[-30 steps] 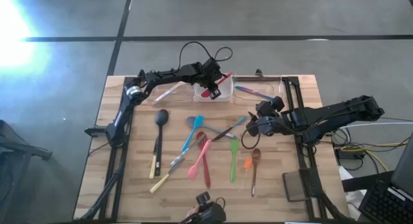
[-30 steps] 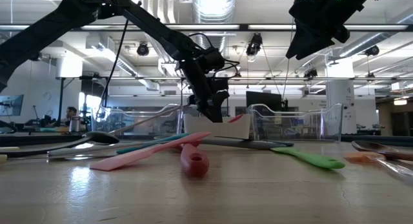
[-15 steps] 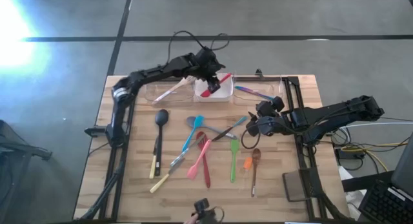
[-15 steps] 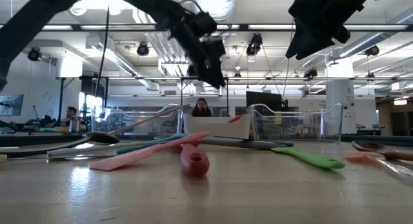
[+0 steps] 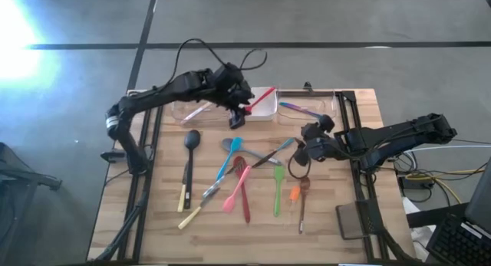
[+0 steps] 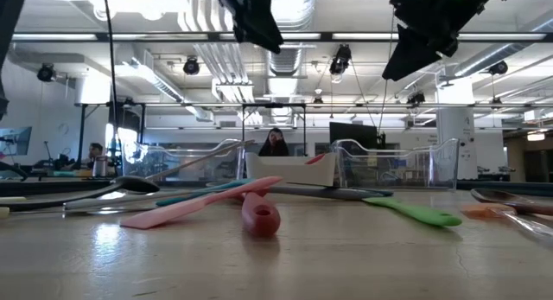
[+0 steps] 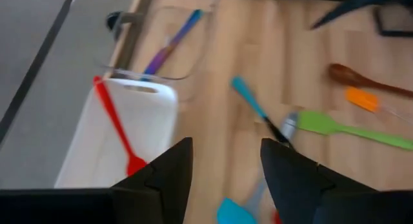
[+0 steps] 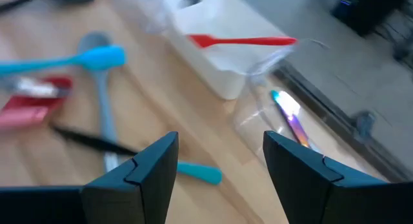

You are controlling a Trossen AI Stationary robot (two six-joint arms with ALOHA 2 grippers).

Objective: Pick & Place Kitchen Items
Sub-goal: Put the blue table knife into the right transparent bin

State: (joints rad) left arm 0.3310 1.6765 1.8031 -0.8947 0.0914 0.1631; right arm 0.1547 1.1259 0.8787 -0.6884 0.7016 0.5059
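The red spatula (image 5: 257, 100) lies slanted in the white tray (image 5: 265, 111) at the table's far edge, its handle resting on the rim (image 7: 103, 88). My left gripper (image 5: 236, 105) hangs open high above the tray's left end, with nothing between its fingers (image 7: 226, 166). My right gripper (image 5: 301, 149) hovers open and empty right of centre, above the loose utensils (image 8: 219, 159). On the table lie a black ladle (image 5: 189, 160), a teal spatula (image 5: 228, 155), a pink spatula (image 5: 236, 188), a red spoon (image 5: 245, 197), a green spatula (image 5: 278, 189) and a wooden spoon (image 5: 304, 201).
Clear plastic trays flank the white tray: the left one (image 5: 196, 110) holds a pale utensil, the right one (image 5: 311, 109) an iridescent one (image 5: 299, 108). Wooden-handled knives (image 5: 196, 206) lie near the front left. A dark pad (image 5: 353, 220) sits at the near right. A person (image 6: 274, 143) shows beyond the table.
My left gripper has risen out of the white tray, high above the table, and drifted a little toward the table's left edge. The red spatula has stayed in the tray.
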